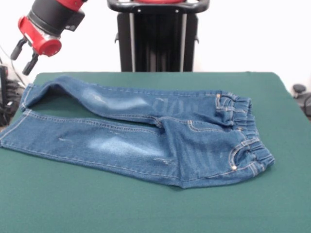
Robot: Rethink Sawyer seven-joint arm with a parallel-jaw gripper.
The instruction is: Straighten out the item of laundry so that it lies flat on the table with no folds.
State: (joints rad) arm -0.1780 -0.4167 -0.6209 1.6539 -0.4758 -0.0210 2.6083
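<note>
The item of laundry point(146, 138), a small pair of blue jeans, lies across the table point(146, 208) with its elastic waistband at the right and both legs running left. The nearer leg lies flat and reaches the table's left edge. The farther leg's end is curled up and folded over at the far left. My gripper point(24, 56) hangs in the air above that far left corner, apart from the cloth. It is open, its two black fingers point(30, 63) spread with nothing between them.
Green felt shows in front of the jeans and at the right. Dark cables and gear point(6, 97) sit beyond the table's left edge, and a small dark object point(299, 90) beyond its right edge.
</note>
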